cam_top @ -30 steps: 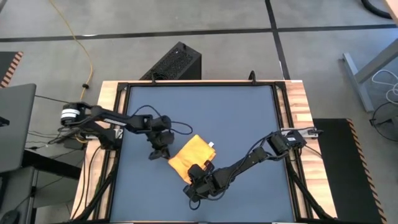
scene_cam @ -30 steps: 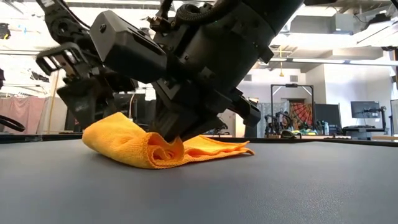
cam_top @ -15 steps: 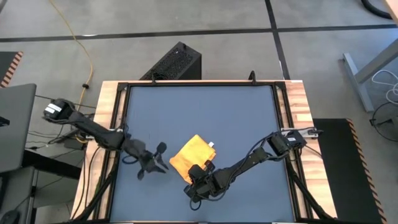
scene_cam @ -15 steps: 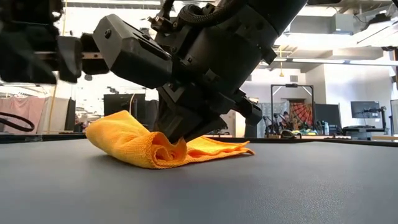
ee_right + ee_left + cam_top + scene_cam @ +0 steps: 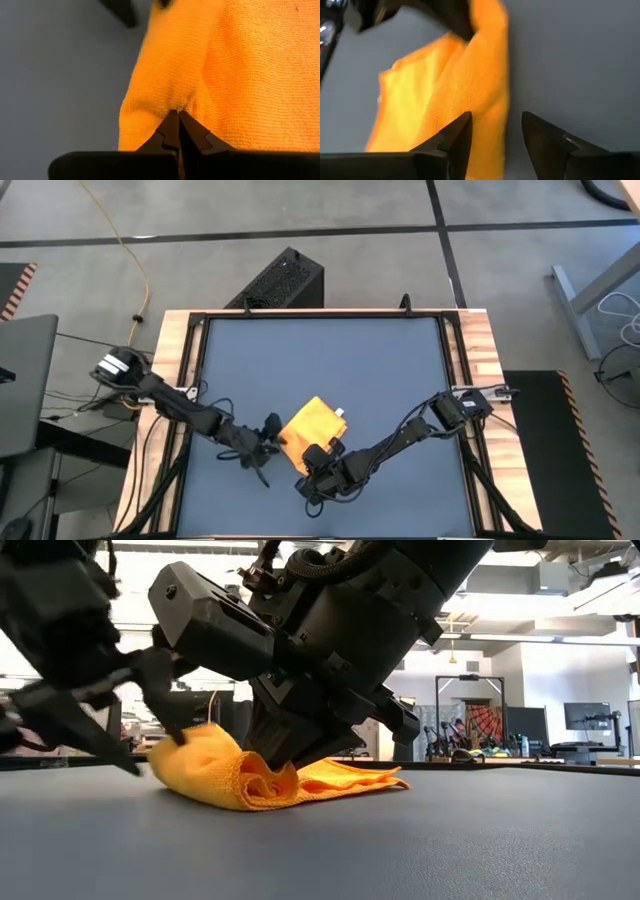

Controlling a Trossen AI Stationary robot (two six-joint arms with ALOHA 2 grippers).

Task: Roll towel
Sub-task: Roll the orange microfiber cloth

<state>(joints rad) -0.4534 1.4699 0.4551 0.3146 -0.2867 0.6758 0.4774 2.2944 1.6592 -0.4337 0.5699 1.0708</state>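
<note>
The yellow-orange towel (image 5: 312, 428) lies on the dark blue tabletop (image 5: 380, 370), left of its middle. Its near edge is curled into a small roll (image 5: 262, 780), and the rest lies flat toward the far right (image 5: 350, 778). A white tag (image 5: 340, 413) shows at its far corner. My right gripper (image 5: 178, 114) is shut on the rolled edge. My left gripper (image 5: 495, 122) is open at the roll's left end (image 5: 185, 745), one finger over the cloth and one over the bare table. My right gripper pinches a fold of the towel's rolled near edge (image 5: 175, 106) between its two fingertips. The fingers slant down from the table's near right side. The towel rests on the table, and the cloth bunches into a curl right at the fingertips. My left gripper's fingers (image 5: 462, 127) stand on either side of the roll's left end; whether they touch the cloth I cannot tell.
A raised black frame (image 5: 470, 380) runs round the tabletop. There is bare tabletop behind the towel and to its right. A black box (image 5: 285, 280) stands on the floor beyond the far edge.
My left gripper has drawn back from the towel's left side toward the table's near left. It has then come in again low toward the right, and now stands at the roll's left end. My right gripper has kept its hold and stayed in place.
</note>
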